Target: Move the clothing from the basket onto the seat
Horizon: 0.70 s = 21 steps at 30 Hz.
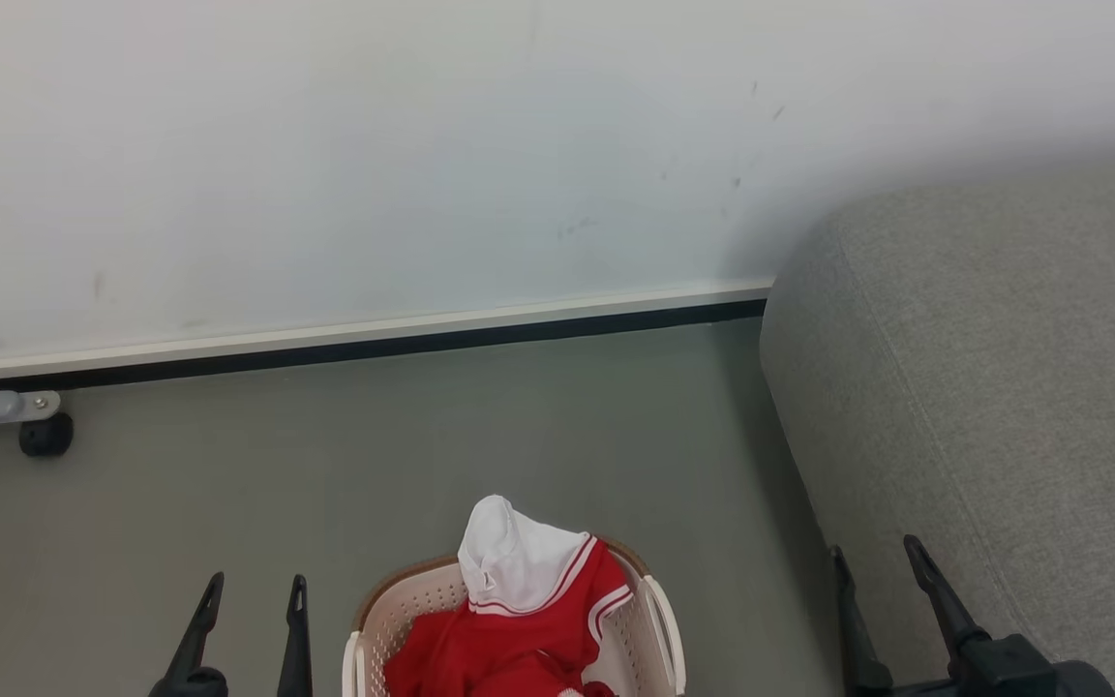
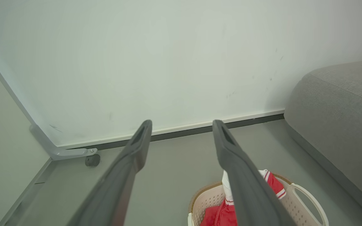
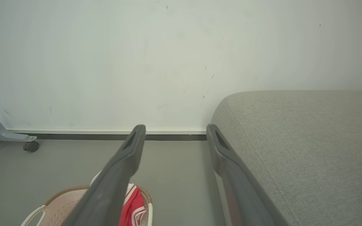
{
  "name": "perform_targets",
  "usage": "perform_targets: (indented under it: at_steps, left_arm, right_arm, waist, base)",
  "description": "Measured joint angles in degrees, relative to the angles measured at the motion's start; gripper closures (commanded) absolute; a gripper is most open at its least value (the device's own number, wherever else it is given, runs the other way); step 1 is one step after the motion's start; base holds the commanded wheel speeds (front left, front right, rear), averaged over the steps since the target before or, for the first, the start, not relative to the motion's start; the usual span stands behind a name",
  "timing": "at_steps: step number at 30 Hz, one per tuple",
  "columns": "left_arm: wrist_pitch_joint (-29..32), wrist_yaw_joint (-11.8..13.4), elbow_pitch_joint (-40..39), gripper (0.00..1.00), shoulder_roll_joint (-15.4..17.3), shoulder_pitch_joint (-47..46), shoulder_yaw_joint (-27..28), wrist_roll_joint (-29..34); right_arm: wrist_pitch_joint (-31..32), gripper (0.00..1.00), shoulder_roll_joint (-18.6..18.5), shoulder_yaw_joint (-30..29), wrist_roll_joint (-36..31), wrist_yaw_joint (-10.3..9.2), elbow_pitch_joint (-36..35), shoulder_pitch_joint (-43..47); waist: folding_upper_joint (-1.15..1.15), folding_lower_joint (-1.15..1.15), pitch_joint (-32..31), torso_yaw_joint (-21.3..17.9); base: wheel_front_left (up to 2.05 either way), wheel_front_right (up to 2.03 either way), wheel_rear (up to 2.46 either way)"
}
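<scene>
Red clothing (image 1: 519, 629) with a white panel and white stripes is heaped in the cream basket (image 1: 662, 620) at the bottom middle of the head view, one white part draped over the far rim. The grey seat (image 1: 983, 387) rises at the right. My left gripper (image 1: 253, 586) is open left of the basket, above the floor. My right gripper (image 1: 877, 557) is open by the seat's front edge. The left wrist view shows the basket (image 2: 300, 201) and clothing (image 2: 214, 215) beneath the fingers (image 2: 231, 150). In the right wrist view the seat (image 3: 309, 141) lies right, the clothing (image 3: 134, 204) low left.
A white wall (image 1: 345, 155) with a dark skirting strip (image 1: 354, 348) runs behind. A pale metal leg with a black castor (image 1: 45, 434) stands at the left by the wall. Grey floor (image 1: 422, 455) lies between wall, basket and seat.
</scene>
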Motion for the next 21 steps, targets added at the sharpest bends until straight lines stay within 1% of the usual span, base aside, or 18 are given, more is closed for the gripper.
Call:
perform_targets:
  at_steps: [8, 14, 17, 21]
  left_arm:
    - [0.0, -1.1, -0.7, 0.0, -0.5, -2.4, -0.8, 0.2]
    - [0.0, -3.2, 1.0, 0.0, -1.0, -6.2, -3.5, 0.5]
    - [0.0, -4.8, 3.8, 0.0, -1.5, -8.6, -5.5, 1.3]
    - [0.0, -6.1, 6.9, 0.0, -1.7, -11.4, -7.5, 3.0]
  right_arm:
    - [-0.2, 0.0, -0.1, -1.4, -0.1, 0.0, -2.5, -0.6]
    - [-0.2, 0.0, -0.1, -2.8, -0.3, 0.0, -4.2, -3.4]
    - [-0.2, 0.0, -0.2, -3.9, -1.0, 0.0, -5.2, -4.0]
    - [-0.2, 0.0, -0.3, -4.8, -1.1, 0.0, -6.0, -5.0]
  waist:
    - [0.0, 0.0, 4.0, -0.4]
    - [0.0, 0.01, 8.3, -1.0]
    - [0.01, 0.01, 11.4, -1.6]
    - [0.01, 0.01, 14.7, -2.3]
  base:
    - [0.0, 0.0, 0.0]
    - [0.0, 0.0, 0.0]
    - [0.0, 0.0, 0.0]
    - [0.0, 0.0, 0.0]
